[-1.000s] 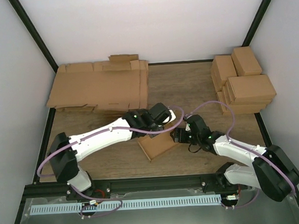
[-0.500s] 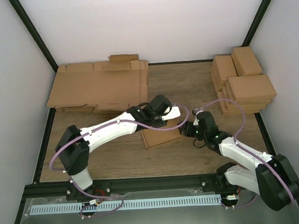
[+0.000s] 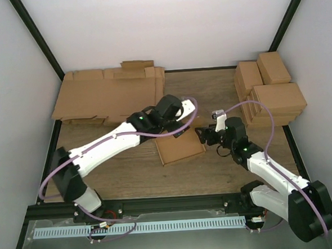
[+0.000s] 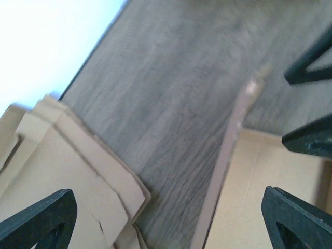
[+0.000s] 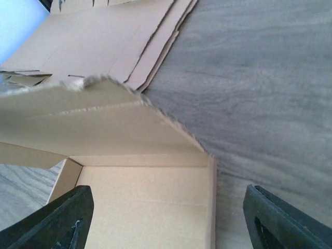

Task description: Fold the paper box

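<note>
The paper box [image 3: 181, 149] lies on the wooden table, a shallow brown cardboard tray with one flap [image 5: 104, 119] raised over its open inside [image 5: 145, 207]. My left gripper [image 3: 181, 128] hovers at the box's far edge, open wide with nothing between its fingers [image 4: 36, 218]. In the left wrist view the gripper [image 4: 166, 220] looks down at bare table beside the box's wall [image 4: 223, 171]. My right gripper [image 3: 203, 134] is at the box's right end. The right wrist view shows it [image 5: 171, 220] open above the box's inside, gripping nothing.
A pile of flat cardboard sheets [image 3: 111, 97] fills the back left and shows in both wrist views [image 4: 62, 171] [image 5: 104, 36]. Finished closed boxes [image 3: 268, 90] are stacked at the back right. Black frame rails border the table.
My left gripper has opened and let go of the box, which went from tilted to lying flat. The left arm drew toward the back; the right gripper shifted up and right.
</note>
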`<control>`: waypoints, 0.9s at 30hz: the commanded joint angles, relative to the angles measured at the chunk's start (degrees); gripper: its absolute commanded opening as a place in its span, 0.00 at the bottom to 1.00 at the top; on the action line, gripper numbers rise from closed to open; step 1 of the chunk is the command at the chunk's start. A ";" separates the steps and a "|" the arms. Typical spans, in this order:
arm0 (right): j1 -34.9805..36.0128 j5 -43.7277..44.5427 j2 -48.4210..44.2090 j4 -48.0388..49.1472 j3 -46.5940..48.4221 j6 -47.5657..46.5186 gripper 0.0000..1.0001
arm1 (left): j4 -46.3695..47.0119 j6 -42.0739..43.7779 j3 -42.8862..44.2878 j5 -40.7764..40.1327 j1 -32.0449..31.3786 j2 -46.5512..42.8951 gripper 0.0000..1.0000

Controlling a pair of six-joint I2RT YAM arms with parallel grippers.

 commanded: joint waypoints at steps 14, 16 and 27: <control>-3.43 -4.56 11.51 8.67 8.08 -13.14 0.58 | 3.50 -53.34 -29.83 -2.52 2.22 -29.73 0.68; -3.39 -4.65 11.87 9.03 8.23 -13.43 0.55 | 5.46 -52.30 -31.70 0.17 4.06 -29.67 0.64; -3.42 -5.20 13.55 6.92 9.78 -14.07 0.32 | 9.97 -49.97 -31.77 3.90 7.47 -23.84 0.51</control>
